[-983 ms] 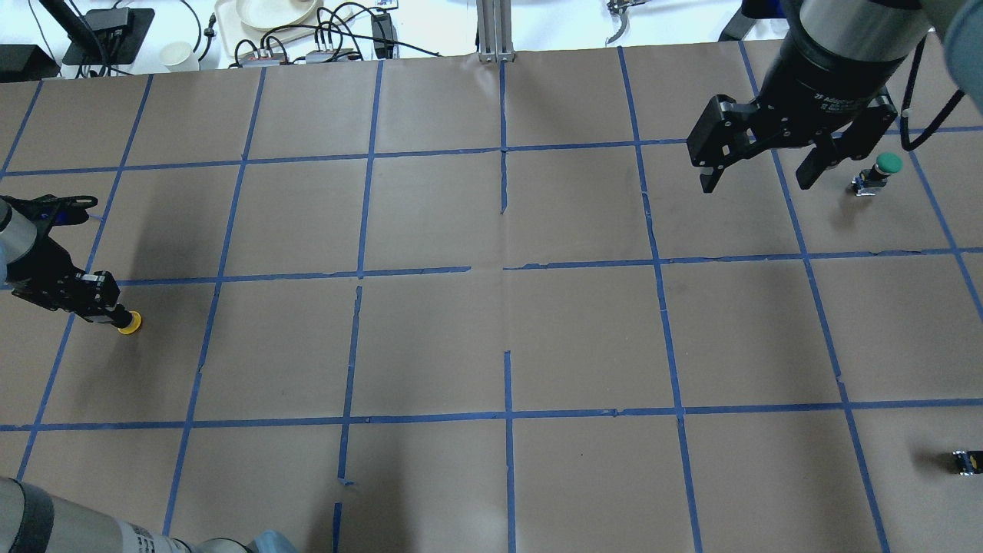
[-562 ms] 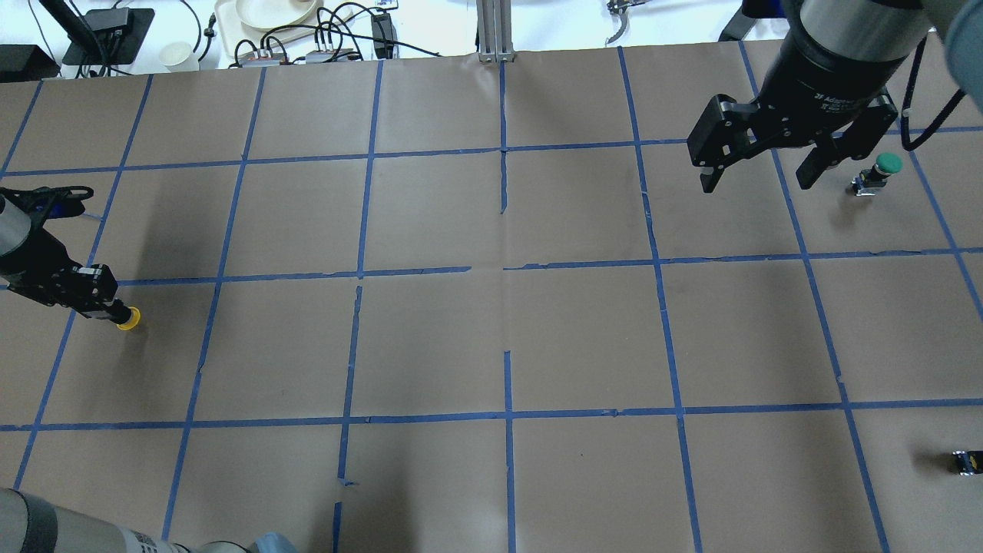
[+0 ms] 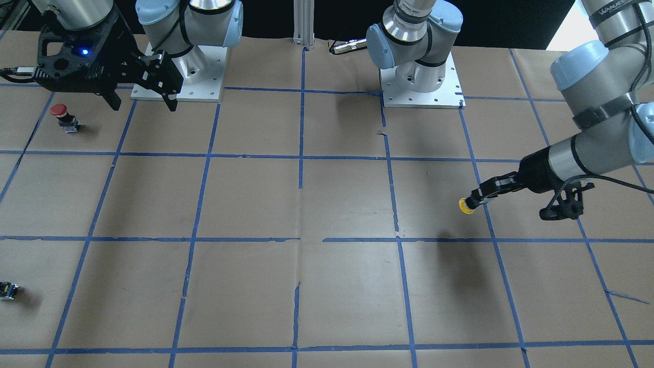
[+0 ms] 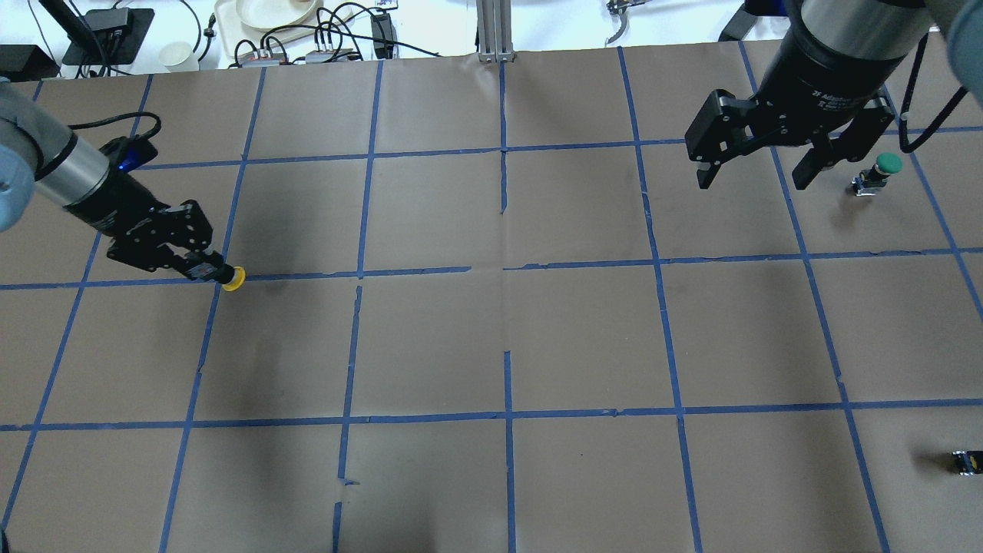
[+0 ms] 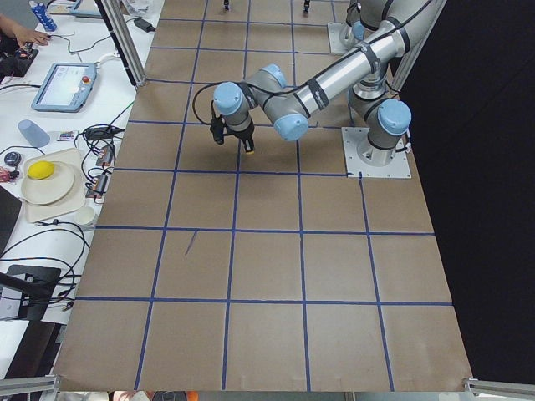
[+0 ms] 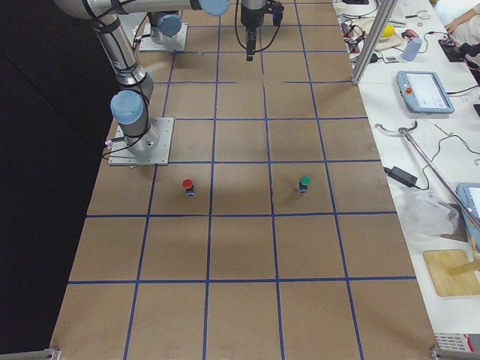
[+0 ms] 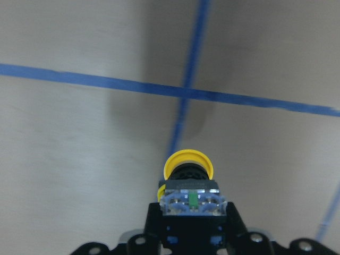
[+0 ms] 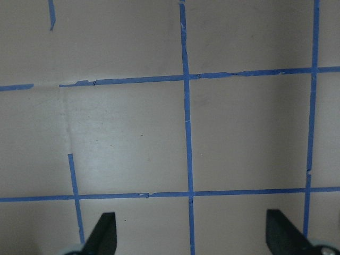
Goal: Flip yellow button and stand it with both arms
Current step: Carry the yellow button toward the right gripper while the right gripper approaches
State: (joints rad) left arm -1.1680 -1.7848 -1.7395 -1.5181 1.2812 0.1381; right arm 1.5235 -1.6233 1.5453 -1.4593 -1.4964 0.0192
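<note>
My left gripper (image 4: 209, 269) is shut on the yellow button (image 4: 233, 279) and grips it by its grey-black contact block. The button lies sideways, cap pointing away from the fingers, and is held above the brown paper near a blue tape crossing. It also shows in the front-facing view (image 3: 465, 205) and in the left wrist view (image 7: 188, 164). My right gripper (image 4: 750, 183) is open and empty, high over the far right squares. It also shows in the front-facing view (image 3: 145, 106).
A green-capped button (image 4: 880, 169) stands just right of my right gripper. The front-facing view shows a red-capped button (image 3: 61, 114) beside that gripper. The red-capped button stands at the right edge of the overhead view, its cap out of frame. Blue tape lines grid the table (image 4: 507, 330).
My left arm has carried the yellow button to the right and farther up the overhead view, toward the table's middle. My right gripper has stayed open and almost still.
</note>
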